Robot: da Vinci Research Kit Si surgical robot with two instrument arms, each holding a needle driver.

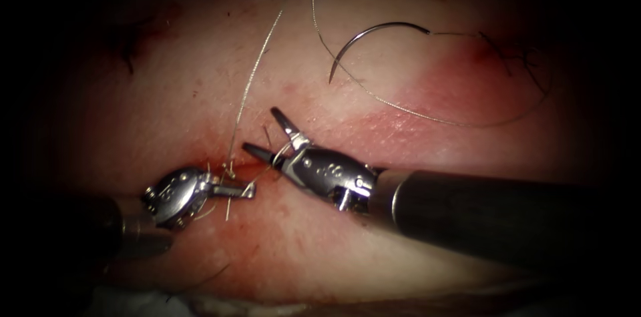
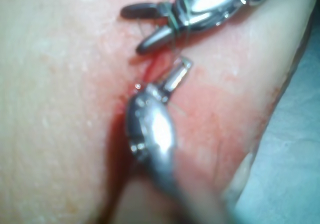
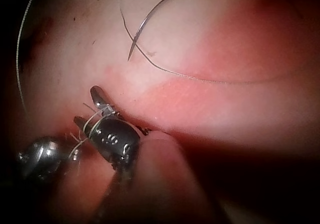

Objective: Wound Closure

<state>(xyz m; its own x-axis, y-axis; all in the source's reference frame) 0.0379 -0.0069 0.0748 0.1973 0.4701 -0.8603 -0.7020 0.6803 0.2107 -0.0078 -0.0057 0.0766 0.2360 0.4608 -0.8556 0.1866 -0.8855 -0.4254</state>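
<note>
Right tool (image 1: 267, 135) fingers apart, thread (image 1: 250, 83) looped around; left tool (image 1: 248, 190) fingers closed on thread; needle (image 1: 370, 37) loose on tissue (image 1: 167, 90).

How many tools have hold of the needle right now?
0. The needle lies free on the tissue; the left gripper grips thread; the right gripper is open, thread looped around it.

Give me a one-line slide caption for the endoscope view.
Free needle lies on the tissue; right tool open, thread looped around it; left tool shut on thread at the cut.
</note>
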